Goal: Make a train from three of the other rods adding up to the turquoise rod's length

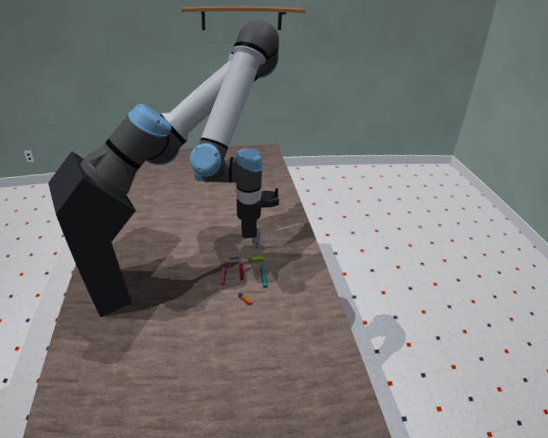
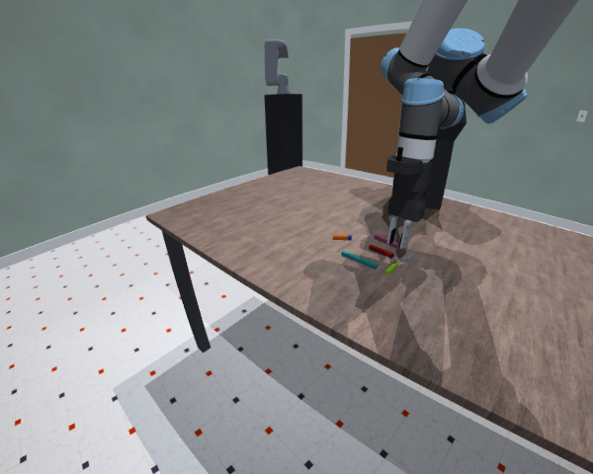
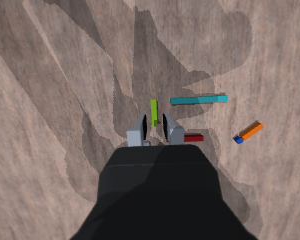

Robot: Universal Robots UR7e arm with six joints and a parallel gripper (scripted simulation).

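Observation:
My gripper (image 1: pixel 254 245) (image 2: pixel 396 245) (image 3: pixel 154 121) is part open and empty, above the table near the lime and grey rods. The lime rod (image 1: pixel 256 259) (image 2: pixel 391 268) (image 3: pixel 154 111) lies crosswise to the turquoise rod (image 1: pixel 264 276) (image 2: pixel 359 259) (image 3: pixel 199 100). The red rod (image 1: pixel 241 272) (image 2: pixel 381 251) (image 3: pixel 194 138) lies roughly parallel to the turquoise one, apart from it. The small grey rod (image 1: pixel 235 257) (image 2: pixel 409 258) is mostly hidden in the wrist view. The orange rod (image 1: pixel 245 299) (image 2: pixel 339 237) (image 3: pixel 252 131) has the blue rod (image 1: pixel 240 294) (image 2: pixel 349 237) (image 3: pixel 238 140) at its end.
A long pink rod (image 1: pixel 223 274) (image 2: pixel 380 238) lies beyond the red rod, on the robot base's side, and is hidden in the wrist view. All rods lie on the brown wooden table (image 1: pixel 194 358) (image 2: pixel 266 214). Arm shadows cross the table around them.

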